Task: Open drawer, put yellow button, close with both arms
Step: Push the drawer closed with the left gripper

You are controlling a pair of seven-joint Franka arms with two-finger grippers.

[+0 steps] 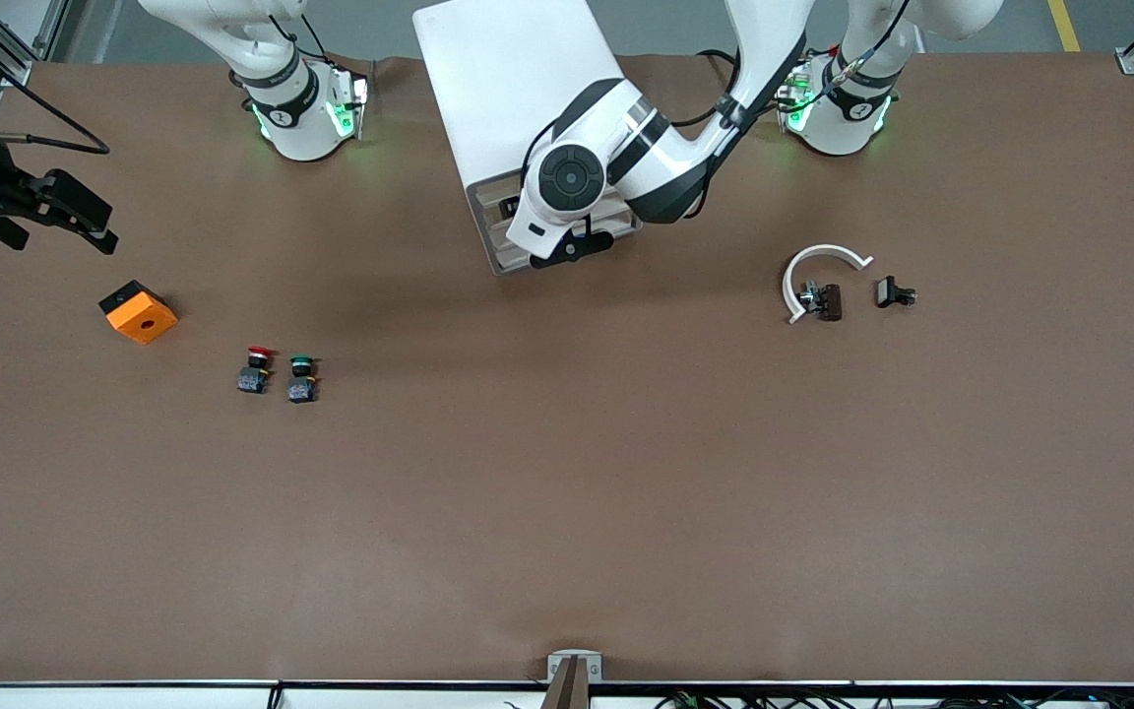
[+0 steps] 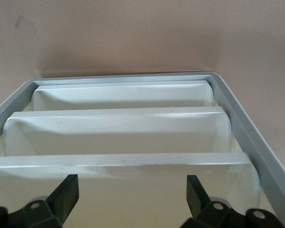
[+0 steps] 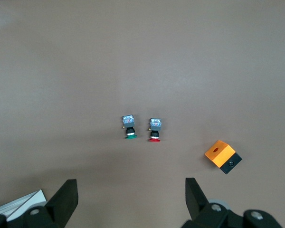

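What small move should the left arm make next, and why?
Probably ease the left gripper in against the drawer front: its fingers are open, level with that front's top edge, gripping nothing. No yellow button shows, only the red button and green button, so a closing push seems due. The right gripper waits open over the table's right-arm end.

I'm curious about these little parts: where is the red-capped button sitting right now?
In the front view, the red-capped button stands on the table toward the right arm's end, beside the green-capped button and nearer the front camera than the orange block.
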